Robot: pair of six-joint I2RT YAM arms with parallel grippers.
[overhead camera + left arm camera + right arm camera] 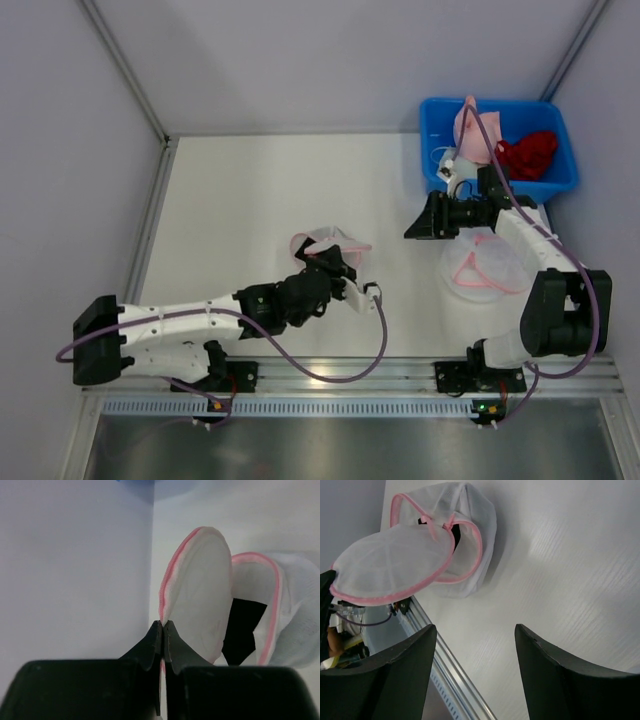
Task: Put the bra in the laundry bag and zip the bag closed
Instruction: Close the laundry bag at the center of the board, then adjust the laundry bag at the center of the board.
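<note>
- Top view: bag (pixel 325 245) mid-table (pixel 250 200), flap pinched by left fingers (pixel 335 265). Probable bra (pixel 468 128), pink, in bin (pixel 555 185) at far right, just behind right fingers (pixel 420 220), nearer the right arm.
- Left wrist: pressed together on flap (pixel 197 590) at its pink edge; flap upright, bag mouth open beside it.
- Right wrist: spread wide, holding nothing, facing the bag mouth; bra not visible.

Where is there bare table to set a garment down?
Bare: the wide far-left stretch between the left wall, the laundry bag and the blue bin. Crowded: right side, around the right gripper and second mesh bag.
</note>
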